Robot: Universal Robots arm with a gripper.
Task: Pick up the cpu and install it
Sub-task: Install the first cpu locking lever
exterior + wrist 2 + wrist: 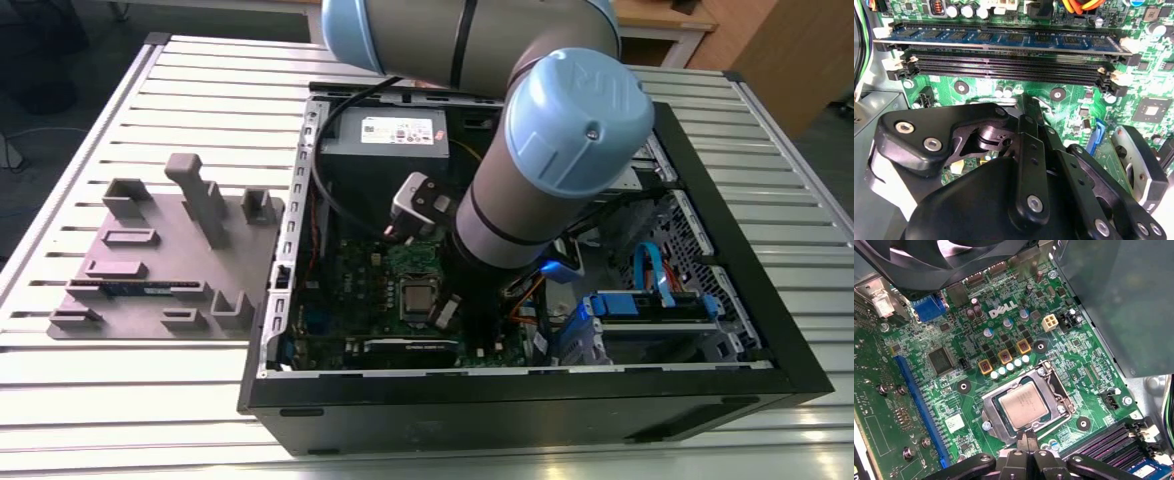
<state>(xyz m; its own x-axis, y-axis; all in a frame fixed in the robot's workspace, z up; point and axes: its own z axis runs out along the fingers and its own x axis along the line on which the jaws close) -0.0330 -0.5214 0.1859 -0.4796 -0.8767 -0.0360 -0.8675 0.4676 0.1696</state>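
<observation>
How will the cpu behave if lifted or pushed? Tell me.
The cpu is a thin flat metal-topped square, so probably stiff and unlikely to roll. Its smooth shiny top may be slippery. Lying inside the socket frame, it likely resists sideways pushes.

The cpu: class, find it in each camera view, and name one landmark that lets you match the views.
Exterior view: the cpu sits in its socket inside the case, beside the arm.
First wrist view: the cpu lies in the socket, just beyond the gripper.
Second wrist view: memory slots on the board.
Shared landmark: the green motherboard.
</observation>
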